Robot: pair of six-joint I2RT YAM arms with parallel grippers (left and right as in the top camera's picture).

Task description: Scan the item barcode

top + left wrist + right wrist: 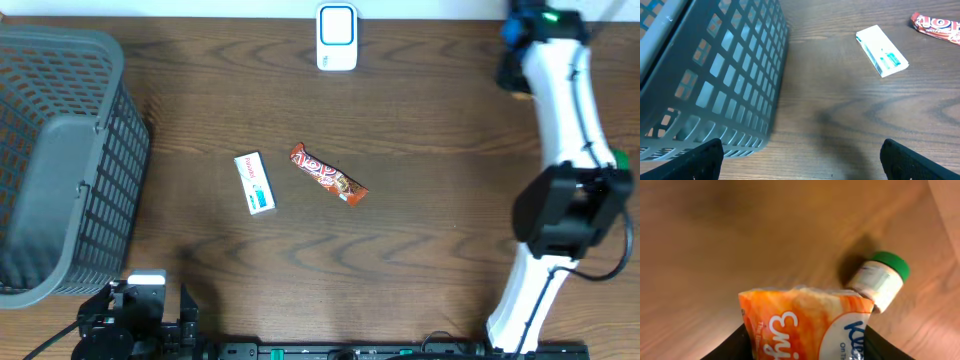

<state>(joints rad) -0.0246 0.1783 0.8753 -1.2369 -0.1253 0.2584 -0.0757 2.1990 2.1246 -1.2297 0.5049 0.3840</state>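
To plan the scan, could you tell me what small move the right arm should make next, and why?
Probably lower the right end effector to set the orange packet down by the bottle: the packet sits between the fingers, while the scanner stands far off.

This looks like a shop checkout staged on a wooden worktop (420, 230). A grey plastic shopping basket (110, 190) stands at one side and a small white-and-blue scanner (337, 37) at the far edge. Packaged goods are in view: a chocolate bar (328, 173), a small white box (255, 182), an orange packet (805, 325) and a green-capped bottle (880, 280).
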